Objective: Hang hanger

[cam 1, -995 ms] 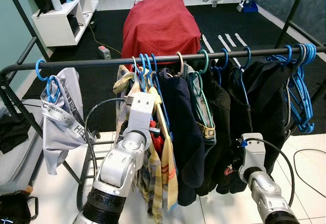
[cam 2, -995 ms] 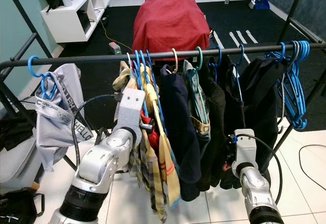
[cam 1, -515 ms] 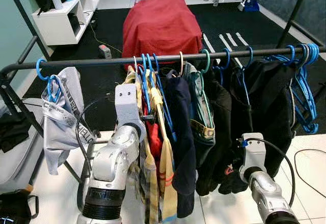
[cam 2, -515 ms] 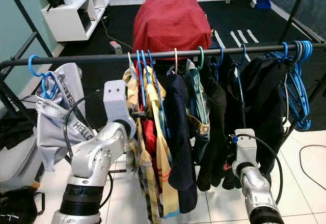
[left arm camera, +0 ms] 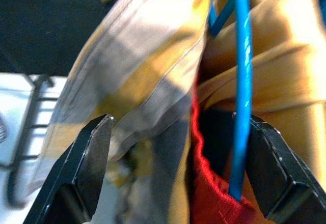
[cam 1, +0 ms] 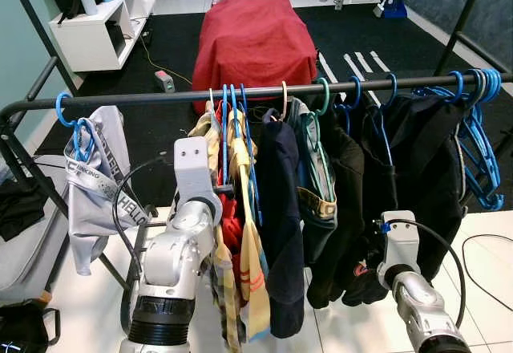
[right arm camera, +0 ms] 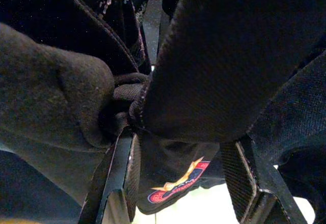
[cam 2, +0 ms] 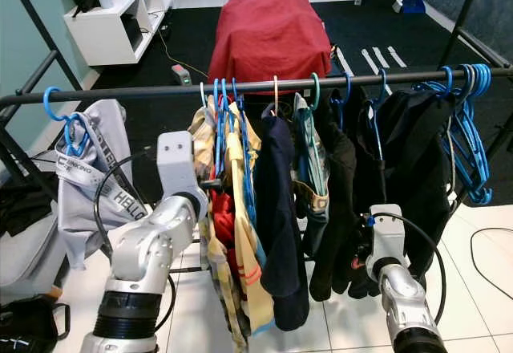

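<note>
A black clothes rail (cam 1: 144, 98) runs across in front of me, carrying several garments on blue hangers. A blue hanger (cam 1: 235, 104) with a yellow plaid shirt (cam 1: 244, 249) hangs left of the middle. My left gripper (left arm camera: 179, 123) is raised beside it and open, with the plaid shirt (left arm camera: 137, 66) and the hanger's blue wire (left arm camera: 243, 96) between its fingers. Low on the right, my right gripper (right arm camera: 182, 142) is open and pushed into the dark clothes (cam 1: 361, 184), whose black cloth (right arm camera: 229, 61) lies between its fingers.
A grey shirt (cam 1: 96, 176) hangs on blue hangers at the rail's left end. Several bare blue hangers (cam 1: 481, 144) bunch at the right end. Behind the rail are a red-covered bed (cam 1: 252, 36) and a white shelf (cam 1: 100, 24). Black frame legs (cam 1: 24, 168) stand left.
My left arm has drawn back to the left, from reaching into the plaid shirt to standing beside it. The yellow clothes have swung. The right arm has barely moved.
</note>
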{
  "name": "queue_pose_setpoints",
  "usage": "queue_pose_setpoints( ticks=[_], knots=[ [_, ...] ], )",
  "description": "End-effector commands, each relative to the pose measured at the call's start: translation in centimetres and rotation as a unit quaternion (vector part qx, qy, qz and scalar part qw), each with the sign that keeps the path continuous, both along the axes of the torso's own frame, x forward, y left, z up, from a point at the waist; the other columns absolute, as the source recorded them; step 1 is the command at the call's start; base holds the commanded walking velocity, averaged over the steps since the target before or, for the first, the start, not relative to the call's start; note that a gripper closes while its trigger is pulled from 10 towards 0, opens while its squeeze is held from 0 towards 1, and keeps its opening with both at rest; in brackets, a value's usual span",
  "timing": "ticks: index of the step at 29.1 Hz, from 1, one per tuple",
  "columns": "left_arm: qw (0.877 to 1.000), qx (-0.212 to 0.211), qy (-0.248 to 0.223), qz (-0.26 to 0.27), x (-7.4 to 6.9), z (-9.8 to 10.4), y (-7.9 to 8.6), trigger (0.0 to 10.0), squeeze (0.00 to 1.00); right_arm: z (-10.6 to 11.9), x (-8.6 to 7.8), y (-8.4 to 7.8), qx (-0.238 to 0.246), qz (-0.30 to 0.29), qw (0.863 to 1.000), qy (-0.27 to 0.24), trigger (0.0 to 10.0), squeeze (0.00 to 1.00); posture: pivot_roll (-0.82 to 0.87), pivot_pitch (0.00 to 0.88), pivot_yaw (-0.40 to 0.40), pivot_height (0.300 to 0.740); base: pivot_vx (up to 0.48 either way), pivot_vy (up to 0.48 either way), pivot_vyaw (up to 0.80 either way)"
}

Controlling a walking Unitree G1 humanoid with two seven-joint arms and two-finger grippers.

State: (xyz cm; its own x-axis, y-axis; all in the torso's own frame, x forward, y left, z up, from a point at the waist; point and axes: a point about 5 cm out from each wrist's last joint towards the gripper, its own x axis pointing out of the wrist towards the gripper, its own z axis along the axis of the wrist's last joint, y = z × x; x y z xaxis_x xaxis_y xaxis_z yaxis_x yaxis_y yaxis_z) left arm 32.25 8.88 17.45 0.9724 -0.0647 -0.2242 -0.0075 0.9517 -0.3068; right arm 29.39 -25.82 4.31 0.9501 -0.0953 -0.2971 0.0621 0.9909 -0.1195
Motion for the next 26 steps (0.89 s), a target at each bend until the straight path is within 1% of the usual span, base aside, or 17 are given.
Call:
queue_pose_setpoints(
  ticks=[1,4,6,11,13,14,15,16,17,18,19,21,26],
  knots=[
    [0.999,-0.037,-0.035,-0.015,0.0,1.4,-0.8,10.0,0.00,-0.3,-0.3,-0.1,0.001,0.001,1.000,0.008,10.0,0.00,-0.13,0.129,0.048,0.740,0.000,0.000,0.00],
    [0.997,-0.045,-0.056,-0.016,0.1,1.9,-0.7,10.0,0.00,-0.3,-0.3,-0.1,0.001,0.001,1.000,0.008,10.0,0.00,-0.13,0.129,0.048,0.740,0.000,0.000,0.00],
    [0.997,-0.036,-0.073,-0.012,0.1,2.3,-0.5,10.0,0.00,-0.3,-0.3,-0.1,0.001,0.001,1.000,0.008,10.0,0.00,-0.13,0.131,0.048,0.740,0.000,0.000,0.00],
    [0.997,-0.029,-0.070,-0.003,0.1,2.3,-0.3,10.0,0.00,-0.4,-0.4,0.0,0.001,0.002,1.000,0.008,10.0,0.00,-0.13,0.132,0.047,0.740,0.000,0.000,0.00],
    [0.998,-0.003,-0.059,0.005,0.2,1.6,0.1,10.0,0.00,-0.4,-0.4,0.1,0.001,0.002,1.000,0.008,10.0,0.00,-0.13,0.134,0.048,0.740,0.000,0.000,0.00],
    [0.998,-0.003,-0.059,0.005,0.2,1.6,0.1,10.0,0.00,-0.4,-0.4,0.1,0.001,0.002,1.000,0.008,10.0,0.00,-0.13,0.134,0.048,0.740,0.000,0.000,0.00],
    [0.999,0.028,-0.046,0.006,0.2,1.1,0.2,10.0,0.00,-0.4,-0.4,0.1,0.001,0.001,1.000,0.008,10.0,0.00,-0.13,0.134,0.048,0.740,0.000,0.000,0.00],
    [0.998,0.060,-0.024,0.002,0.1,0.2,0.2,10.0,0.00,-0.4,-0.4,0.0,0.001,0.000,1.000,0.008,10.0,0.00,-0.13,0.136,0.049,0.740,0.000,0.000,0.00],
    [0.998,0.060,-0.024,0.002,0.1,0.2,0.2,10.0,0.00,-0.4,-0.4,0.0,0.001,0.000,1.000,0.008,10.0,0.00,-0.13,0.136,0.049,0.740,0.000,0.000,0.00],
    [0.997,0.079,-0.009,-0.002,0.0,-0.4,0.3,10.0,0.00,-0.4,-0.5,0.0,0.001,0.000,1.000,0.008,10.0,0.00,-0.13,0.136,0.049,0.740,0.000,0.000,0.00],
    [0.996,0.087,0.007,-0.001,-0.1,-1.1,0.4,10.0,0.00,-0.3,-0.5,0.0,0.001,-0.001,1.000,0.008,10.0,0.00,-0.13,0.139,0.051,0.740,0.000,0.000,0.00],
    [0.996,0.083,0.020,0.000,-0.2,-1.6,0.4,10.0,0.00,-0.3,-0.5,0.0,0.001,-0.002,1.000,0.007,10.0,0.00,-0.13,0.140,0.051,0.740,0.000,0.000,0.00],
    [0.997,0.081,0.020,-0.008,-0.3,-1.6,0.2,10.0,0.00,-0.3,-0.5,-0.1,0.001,-0.002,1.000,0.007,10.0,0.00,-0.13,0.140,0.051,0.740,0.000,0.000,0.00]
  ],
)
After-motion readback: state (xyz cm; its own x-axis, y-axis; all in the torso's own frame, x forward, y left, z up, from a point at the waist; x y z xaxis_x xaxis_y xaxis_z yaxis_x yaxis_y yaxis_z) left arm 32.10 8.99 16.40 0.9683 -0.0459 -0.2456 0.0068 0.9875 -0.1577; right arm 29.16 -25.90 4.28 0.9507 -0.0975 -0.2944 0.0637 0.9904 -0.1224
